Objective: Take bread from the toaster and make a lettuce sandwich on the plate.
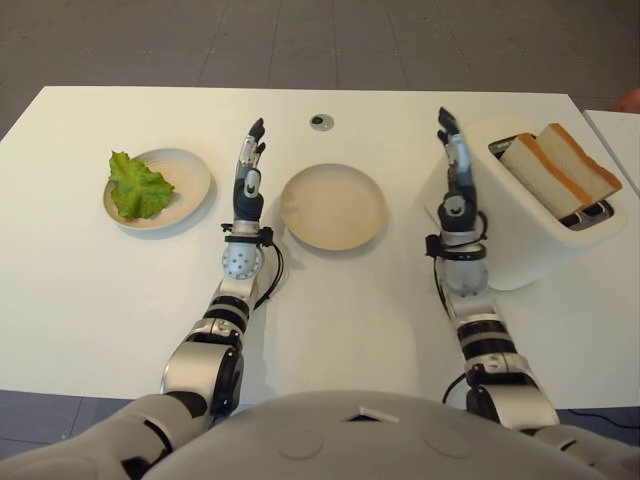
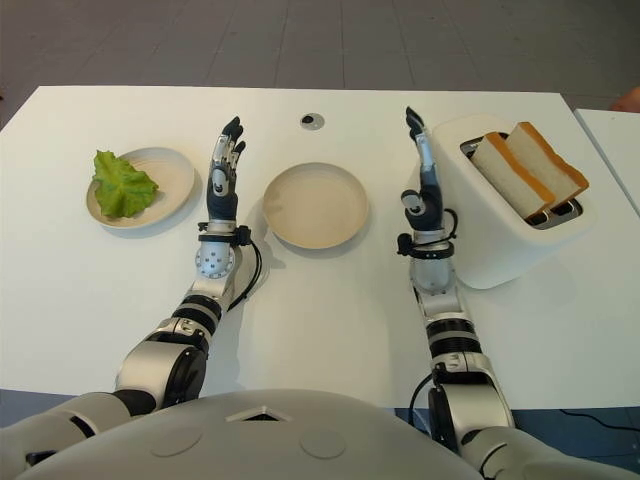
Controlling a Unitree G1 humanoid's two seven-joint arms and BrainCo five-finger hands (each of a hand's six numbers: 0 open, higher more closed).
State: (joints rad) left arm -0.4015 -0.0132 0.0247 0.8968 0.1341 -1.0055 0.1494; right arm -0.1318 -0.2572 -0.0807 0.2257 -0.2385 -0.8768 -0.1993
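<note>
Bread slices (image 1: 560, 165), two of them, pale with tan crusts, stood side by side in the slots of a rounded white toaster (image 1: 520, 240) at the right of a white rectangular table (image 1: 100, 300). About half of each slice stuck out above the top.

The right hand (image 1: 455, 170) hung just beside the toaster's left wall, fingers straight and pointing away from the robot, holding nothing. Whether it touched the wall could not be told. The bread lay to the right of this hand, near but not in contact.

A round, empty beige plate (image 1: 333, 208) sat at the table's middle, between the two hands. The left hand (image 1: 249, 180) stood just left of that plate, fingers stretched out and empty.

Farther left, a second beige plate (image 1: 195, 180) carried a crinkled green lettuce leaf (image 1: 138, 186) on its left half, apart from the left hand.

A small dark round hole (image 1: 321, 122) showed near the table's far edge.
</note>
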